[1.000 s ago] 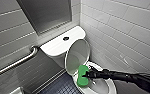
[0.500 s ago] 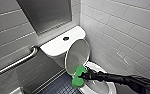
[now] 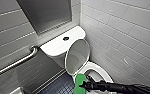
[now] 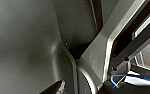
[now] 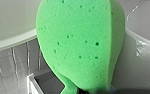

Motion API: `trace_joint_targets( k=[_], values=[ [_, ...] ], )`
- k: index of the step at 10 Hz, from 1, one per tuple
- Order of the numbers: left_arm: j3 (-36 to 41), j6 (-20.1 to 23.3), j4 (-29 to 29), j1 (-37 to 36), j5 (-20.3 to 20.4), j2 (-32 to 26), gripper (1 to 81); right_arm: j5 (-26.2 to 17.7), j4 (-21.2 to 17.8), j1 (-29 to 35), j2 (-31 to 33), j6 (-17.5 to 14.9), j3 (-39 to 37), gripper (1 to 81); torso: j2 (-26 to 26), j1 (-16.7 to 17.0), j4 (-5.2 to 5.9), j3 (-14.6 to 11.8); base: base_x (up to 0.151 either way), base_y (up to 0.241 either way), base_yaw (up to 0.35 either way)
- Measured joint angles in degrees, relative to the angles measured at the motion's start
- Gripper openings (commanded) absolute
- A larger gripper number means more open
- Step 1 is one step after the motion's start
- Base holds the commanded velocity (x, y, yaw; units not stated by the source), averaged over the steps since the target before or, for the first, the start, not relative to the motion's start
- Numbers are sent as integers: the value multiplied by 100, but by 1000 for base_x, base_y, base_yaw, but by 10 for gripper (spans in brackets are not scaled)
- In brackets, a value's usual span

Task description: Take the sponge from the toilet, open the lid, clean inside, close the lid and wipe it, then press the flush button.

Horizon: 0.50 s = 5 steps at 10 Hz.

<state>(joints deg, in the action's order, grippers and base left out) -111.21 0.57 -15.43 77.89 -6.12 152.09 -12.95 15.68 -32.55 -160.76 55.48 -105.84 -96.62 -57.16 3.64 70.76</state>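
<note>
The right gripper is clamped on the lower end of the sponge, which shows green at the lower middle of the head view, at the left rim of the toilet bowl. Above it the lid stands raised against the tank, whose top carries the flush button. A metal grab bar crosses the left. Pale tiled walls enclose the corner, with dark floor below.

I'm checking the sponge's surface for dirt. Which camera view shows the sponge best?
The right wrist view: the sponge looms large, pores plain. The head view gives it small, by the toilet bowl's rim. The left wrist view faces grey panels.
</note>
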Motion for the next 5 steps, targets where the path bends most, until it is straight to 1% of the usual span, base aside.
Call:
trace_joint_targets(
  k=[4, 5],
  values=[
    [0, -2, 0, 0, 1, 1, 811, 124, 72, -302, 1125, 6, 989, 10, 0, -2, 0, 0, 0, 0, 0],
    [2, 0, 0, 0, 0, 17, 811, 168, 78, -369, 1315, 9, 1163, 10, 0, -2, 0, 0, 0, 0, 0]
  ],
)
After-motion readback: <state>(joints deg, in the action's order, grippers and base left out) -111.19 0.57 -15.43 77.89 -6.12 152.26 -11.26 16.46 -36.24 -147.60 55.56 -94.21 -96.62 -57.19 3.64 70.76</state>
